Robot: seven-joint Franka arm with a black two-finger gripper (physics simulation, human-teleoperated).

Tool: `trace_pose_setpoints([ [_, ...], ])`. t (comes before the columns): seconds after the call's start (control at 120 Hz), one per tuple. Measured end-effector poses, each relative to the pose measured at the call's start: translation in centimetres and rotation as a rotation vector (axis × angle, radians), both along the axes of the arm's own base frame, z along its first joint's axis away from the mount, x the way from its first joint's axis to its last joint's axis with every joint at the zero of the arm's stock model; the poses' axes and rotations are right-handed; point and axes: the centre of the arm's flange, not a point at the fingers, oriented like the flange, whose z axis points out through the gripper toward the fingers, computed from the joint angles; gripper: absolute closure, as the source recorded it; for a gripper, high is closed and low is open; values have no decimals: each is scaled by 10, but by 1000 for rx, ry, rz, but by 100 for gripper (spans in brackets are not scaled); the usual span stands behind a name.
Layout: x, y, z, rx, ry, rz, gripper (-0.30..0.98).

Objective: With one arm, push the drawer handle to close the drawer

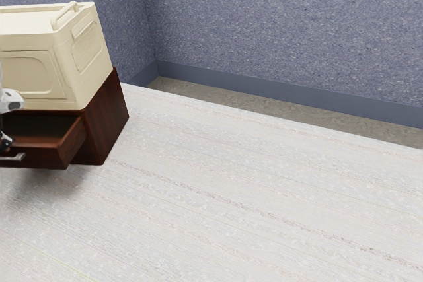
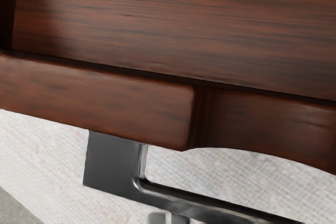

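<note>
You have the dark red-brown wooden drawer standing open from its matching cabinet, near the far edge of the pale streaked worktop. Its silver metal bar handle is on the front, near your black tool; you cannot tell whether that is open or closed. A cream lidded box sits on the cabinet, above the drawer. Beyond rises a speckled blue wall.

Exterior view's bright, fairly even light. Table reads pale, soft shadow under drawer, its inside dim. Wrist view: white glints on handle, dark shade in drawer corner.
</note>
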Motion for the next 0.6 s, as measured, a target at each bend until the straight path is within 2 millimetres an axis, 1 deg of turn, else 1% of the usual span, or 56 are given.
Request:
trace_pose_setpoints([
  [0.058, 1, 8, 2, -1, -20, 47, 79],
  [0.133, 5, 10, -6, -10, -31, 80, 78],
  [0.208, 10, 8, -11, -9, -49, 94, 78],
  [0.475, 29, -1, -5, 19, -142, 103, 79],
  [0.6, 40, -1, -23, 15, -167, 78, 78],
])
